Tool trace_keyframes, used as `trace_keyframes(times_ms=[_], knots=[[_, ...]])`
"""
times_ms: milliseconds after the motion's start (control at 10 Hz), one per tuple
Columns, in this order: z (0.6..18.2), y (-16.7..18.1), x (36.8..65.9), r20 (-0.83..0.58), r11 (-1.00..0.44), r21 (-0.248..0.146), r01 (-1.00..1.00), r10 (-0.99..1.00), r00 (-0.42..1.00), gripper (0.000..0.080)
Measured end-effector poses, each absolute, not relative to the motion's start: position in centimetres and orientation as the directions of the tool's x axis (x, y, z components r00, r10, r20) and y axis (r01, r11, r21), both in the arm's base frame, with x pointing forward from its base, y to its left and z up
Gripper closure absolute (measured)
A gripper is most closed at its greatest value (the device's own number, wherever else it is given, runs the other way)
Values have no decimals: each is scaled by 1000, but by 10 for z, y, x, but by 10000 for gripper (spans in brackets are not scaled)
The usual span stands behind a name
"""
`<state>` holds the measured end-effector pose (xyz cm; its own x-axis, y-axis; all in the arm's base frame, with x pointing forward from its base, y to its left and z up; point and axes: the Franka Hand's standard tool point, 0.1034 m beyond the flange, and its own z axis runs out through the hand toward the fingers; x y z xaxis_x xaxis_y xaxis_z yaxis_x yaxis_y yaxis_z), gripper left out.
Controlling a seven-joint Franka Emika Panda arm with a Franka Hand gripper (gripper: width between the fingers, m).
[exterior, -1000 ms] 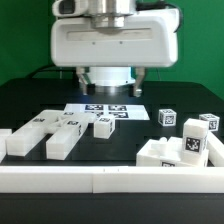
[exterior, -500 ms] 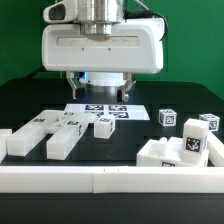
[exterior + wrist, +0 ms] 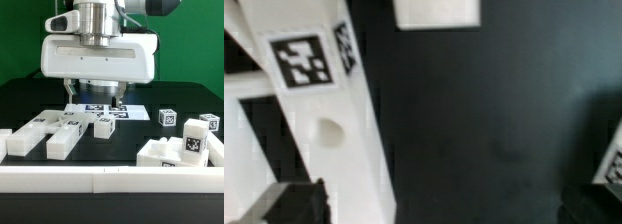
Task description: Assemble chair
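The chair is in loose white parts with black-and-white tags. In the exterior view, a wide slotted piece point(image 3: 42, 135) lies at the left, with a small block point(image 3: 103, 127) beside it. A cube point(image 3: 167, 117), a taller block point(image 3: 202, 131) and a low slab point(image 3: 168, 155) lie at the right. My gripper point(image 3: 94, 97) hangs open above the slotted piece's right leg and the table beside it, and holds nothing. In the wrist view a long white tagged bar point(image 3: 335, 140) runs past one dark fingertip point(image 3: 292, 205). The open gripper point(image 3: 441, 208) has bare black table between its jaws.
A long white border rail point(image 3: 110, 181) runs across the front of the black table. The wrist view shows another white part point(image 3: 438, 12) at one edge and a tagged corner point(image 3: 612, 160) at the opposite side.
The gripper has come down and shifted toward the exterior view's left, so its fingers now hang over the slotted piece's right leg and the table beside it. It has stayed open, and no part has moved.
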<state>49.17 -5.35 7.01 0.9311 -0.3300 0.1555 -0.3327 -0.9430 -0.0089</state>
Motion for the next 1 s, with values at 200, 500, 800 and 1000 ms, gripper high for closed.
trace_keyframes(times_ms=[200,500,800,1000], knots=[[68,-53,490,138,-943,-9,-332,-330,934,150],[65,-51,485,-51,-951,-36,-306,-304,951,150],[64,-50,482,-285,-943,-64,-328,-297,911,150],[62,-51,484,-419,-938,-71,-338,-280,864,150]])
